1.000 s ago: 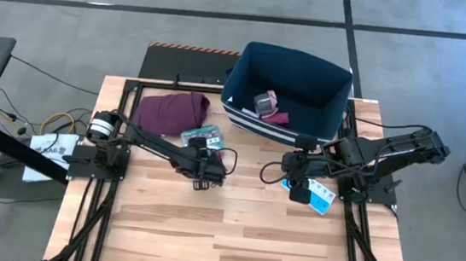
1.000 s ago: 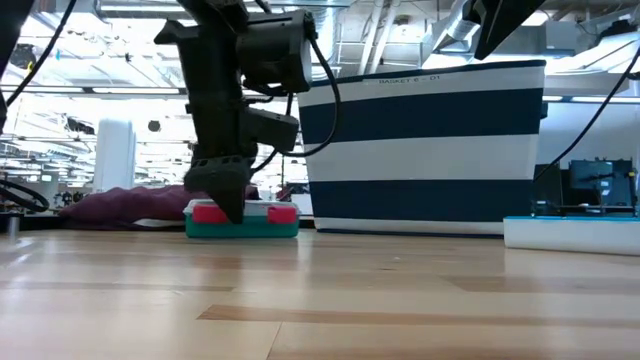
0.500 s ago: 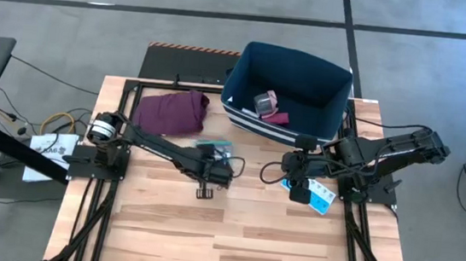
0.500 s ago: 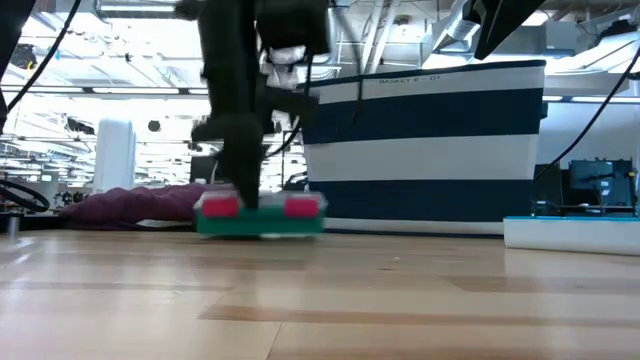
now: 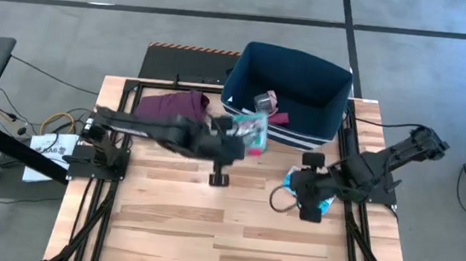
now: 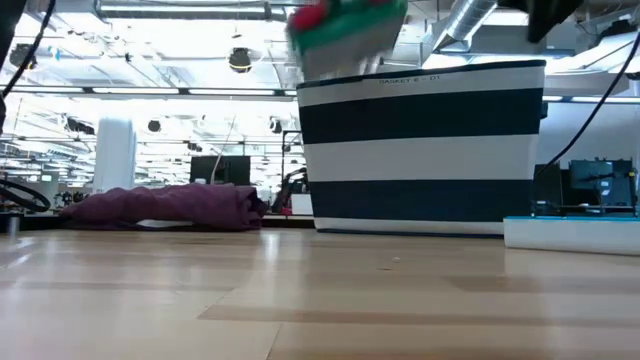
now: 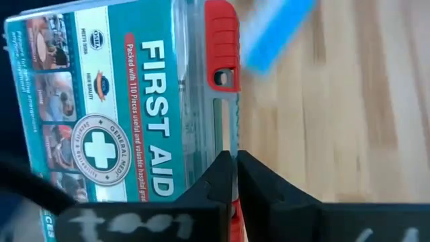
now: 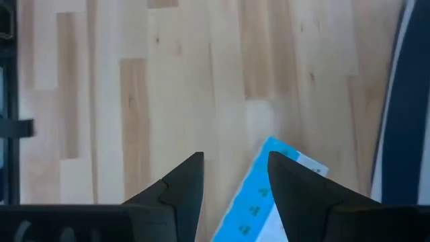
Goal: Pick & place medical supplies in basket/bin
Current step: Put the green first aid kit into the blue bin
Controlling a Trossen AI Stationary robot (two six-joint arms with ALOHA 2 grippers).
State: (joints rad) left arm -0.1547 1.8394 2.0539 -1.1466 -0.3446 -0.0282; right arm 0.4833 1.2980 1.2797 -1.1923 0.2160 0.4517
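My left gripper point(image 5: 243, 138) is shut on the teal first-aid box point(image 5: 257, 129) and holds it in the air beside the near left corner of the navy striped bin point(image 5: 293, 85). The low view shows the box point(image 6: 345, 25) up by the bin's rim point(image 6: 430, 72). A clear container with a pink part point(image 5: 263, 102) and a maroon roll point(image 5: 278, 117) lie inside the bin. My right gripper point(image 5: 305, 199) is open and hovers over the blue-white pill organizer point(image 5: 318, 209), which lies flat on the table; its fingers point(image 8: 185, 181) stand above the organizer's end point(image 8: 265, 191). My left gripper pinches the teal box between its two fingers point(image 7: 218, 176) at the latch-side edge point(image 7: 232, 131), between the two red latches. The box is lifted clear of the table and sits tilted in the hold, label face point(image 7: 114, 121) toward the wrist camera.
A maroon cloth point(image 5: 171, 109) lies on the table's far left part, left of the bin. Bare wood point(image 5: 223, 232) fills the near half of the table. The pill organizer point(image 6: 575, 232) sits near the right edge, beside the right arm's base.
My left gripper has lifted the teal box off the table and carried it up, to the right and toward the far edge, up to the bin's near wall; the box is now tilted. My right gripper has drawn back toward the near edge and now stands over the pill organizer.
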